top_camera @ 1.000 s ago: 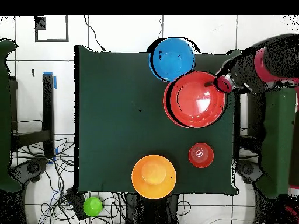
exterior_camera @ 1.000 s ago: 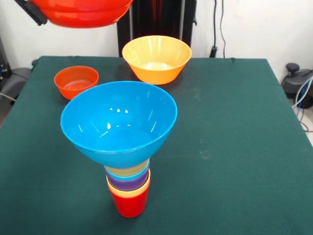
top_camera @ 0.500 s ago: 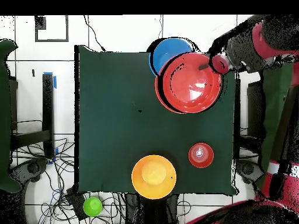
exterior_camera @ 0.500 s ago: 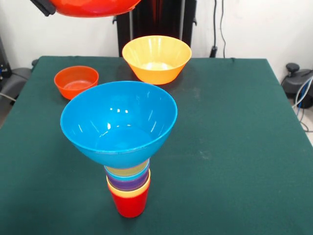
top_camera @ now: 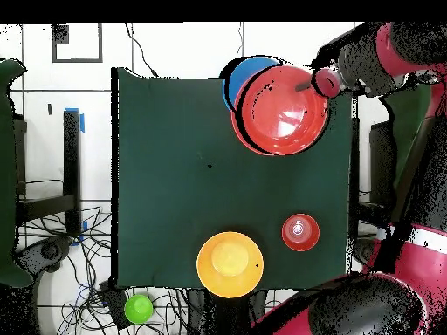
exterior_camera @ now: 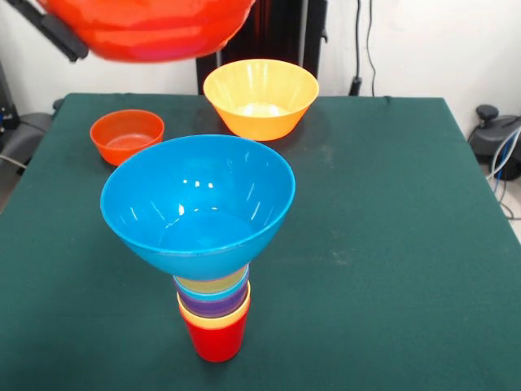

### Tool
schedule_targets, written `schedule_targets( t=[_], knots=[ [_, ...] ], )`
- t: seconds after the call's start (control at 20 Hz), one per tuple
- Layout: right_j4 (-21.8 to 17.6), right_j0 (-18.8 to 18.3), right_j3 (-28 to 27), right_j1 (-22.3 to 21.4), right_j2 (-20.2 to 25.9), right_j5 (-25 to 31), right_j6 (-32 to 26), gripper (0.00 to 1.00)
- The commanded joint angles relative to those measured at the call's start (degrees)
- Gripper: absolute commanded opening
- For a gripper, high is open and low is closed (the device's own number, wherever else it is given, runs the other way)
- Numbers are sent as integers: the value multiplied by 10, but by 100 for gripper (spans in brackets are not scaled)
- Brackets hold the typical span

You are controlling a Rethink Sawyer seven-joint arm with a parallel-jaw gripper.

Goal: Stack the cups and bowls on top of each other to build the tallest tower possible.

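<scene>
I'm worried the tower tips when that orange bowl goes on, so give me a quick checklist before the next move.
1. Wide orange bowl held off the table by the gripper: ok.
2. Bowl centred over the blue bowl: not ok, overhead shows it only partly overlapping.
3. Tower upright on the red cup: ok.
4. Blue bowl empty: ok.
5. Grip firmness on the rim: cannot tell.
6. Yellow bowl and small orange bowl apart from the tower: ok.

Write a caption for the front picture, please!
Wide shallow orange plastic bowl carried high above the tower, whose top is a glossy blue plastic bowl.
</scene>
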Motion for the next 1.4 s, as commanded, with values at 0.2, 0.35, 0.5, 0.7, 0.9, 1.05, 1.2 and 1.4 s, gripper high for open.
schedule_targets(
  t=[0.2,0.35,0.5,0.7,0.9,1.05,1.2,1.4],
  knots=[
    [-61,35,-97,53,6,61,67,0],
    [-63,37,-104,62,13,57,70,0],
    [-63,39,-108,62,18,61,76,0],
    [-64,44,-116,62,26,69,93,0],
    [-56,51,-111,56,22,62,113,0],
    [-50,55,-110,54,22,58,126,0],
    [-56,60,-120,54,31,67,140,0],
    [-53,64,-122,47,32,79,156,0]
  ],
)
